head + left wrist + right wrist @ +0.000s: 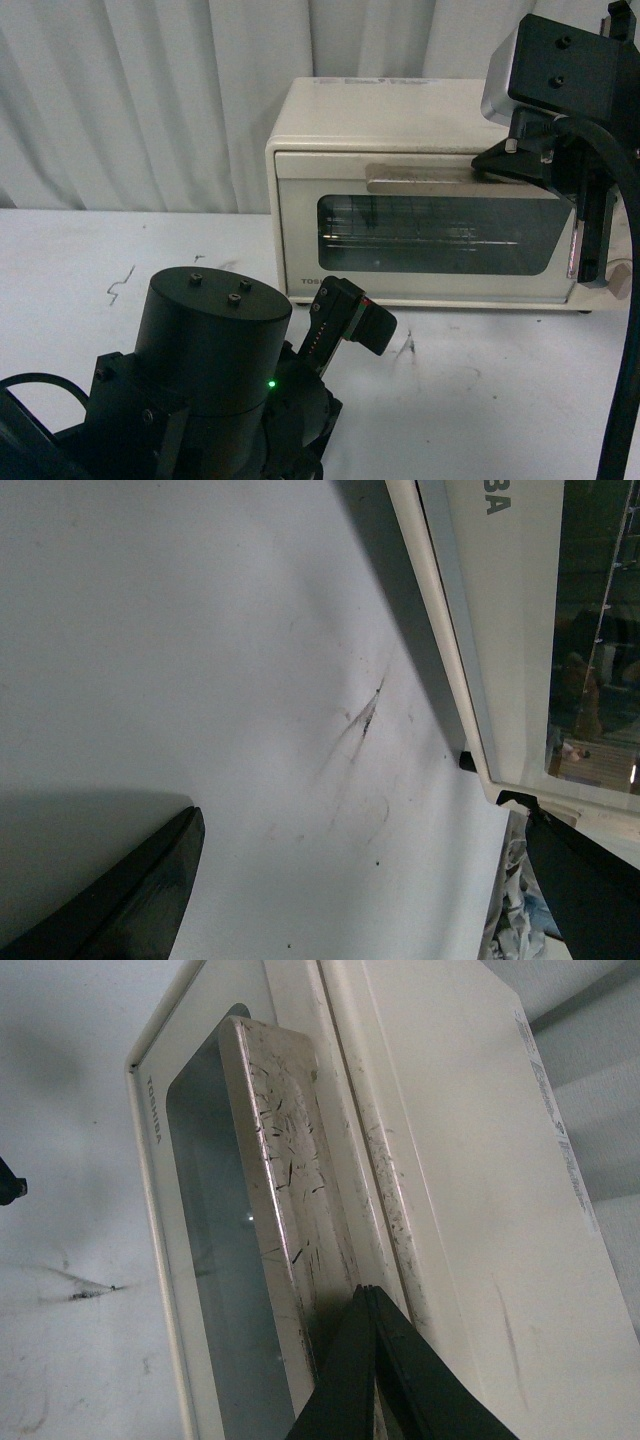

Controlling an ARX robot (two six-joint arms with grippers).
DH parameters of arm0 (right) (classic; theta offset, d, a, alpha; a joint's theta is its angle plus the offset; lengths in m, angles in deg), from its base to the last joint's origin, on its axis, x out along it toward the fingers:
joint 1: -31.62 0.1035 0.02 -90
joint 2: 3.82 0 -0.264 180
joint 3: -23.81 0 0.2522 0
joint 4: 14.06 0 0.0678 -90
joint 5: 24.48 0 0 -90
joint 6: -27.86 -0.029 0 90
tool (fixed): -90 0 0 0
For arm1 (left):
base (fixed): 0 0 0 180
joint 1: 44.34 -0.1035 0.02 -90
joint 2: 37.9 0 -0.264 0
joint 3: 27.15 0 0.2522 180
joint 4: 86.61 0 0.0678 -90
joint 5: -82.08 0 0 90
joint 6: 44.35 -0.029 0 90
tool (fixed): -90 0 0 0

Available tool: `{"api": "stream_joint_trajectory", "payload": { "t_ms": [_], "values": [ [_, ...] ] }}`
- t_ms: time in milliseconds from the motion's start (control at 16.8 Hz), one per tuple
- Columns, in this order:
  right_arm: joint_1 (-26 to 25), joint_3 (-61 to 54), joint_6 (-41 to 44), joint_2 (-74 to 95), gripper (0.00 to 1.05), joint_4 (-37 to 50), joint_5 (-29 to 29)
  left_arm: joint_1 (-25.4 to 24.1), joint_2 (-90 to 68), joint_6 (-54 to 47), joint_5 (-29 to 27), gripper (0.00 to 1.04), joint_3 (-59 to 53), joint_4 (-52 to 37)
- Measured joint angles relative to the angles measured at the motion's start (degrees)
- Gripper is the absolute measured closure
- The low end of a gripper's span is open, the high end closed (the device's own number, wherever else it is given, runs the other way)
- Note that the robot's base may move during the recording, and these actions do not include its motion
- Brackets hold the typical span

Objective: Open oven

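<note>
So we've got the oven (400, 120) sitting centre-right in the front view, on the white table (80, 250), with a pale curtain (150, 100) right behind it. Its door (300, 240) looks closed and flush with the body, and we can see the wire rack (430, 238) through the glass.

The right gripper (497, 160) comes in from the upper right corner, and its tip sits on the right end of the flat handle (420, 178). In the right wrist view the two fingers (420, 1400) are pressed together with nothing visible between them. The tip is against the scratched-up handle where it meets the top of the door. We can't tell whether it's hooked behind the bar.

What's in the way: the right arm's black body covers the oven's right side, so only a bit of one knob (620, 282) peeks out at the right edge. A thick black cable (625, 380) runs down that side of the frame too.

The left arm (200, 350) fills the lower left, with a green light (271, 384) on it. The left gripper (362, 818) is spread wide over bare table near the oven's lower front corner, holding nothing. There are dark scuff marks (120, 285) on the tabletop, including one just in front of the oven.
</note>
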Motion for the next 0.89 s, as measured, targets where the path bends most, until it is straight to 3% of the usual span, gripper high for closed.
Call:
{"api": "stream_joint_trajectory", "payload": {
  "t_ms": [894],
  "values": [
    [-1.09, -7.15, -4.72, -0.46, 1.03, 7.48, 3.98, -0.04, 0.02, -0.20, -0.31, 0.07, 0.00, 0.37]
  ]
}}
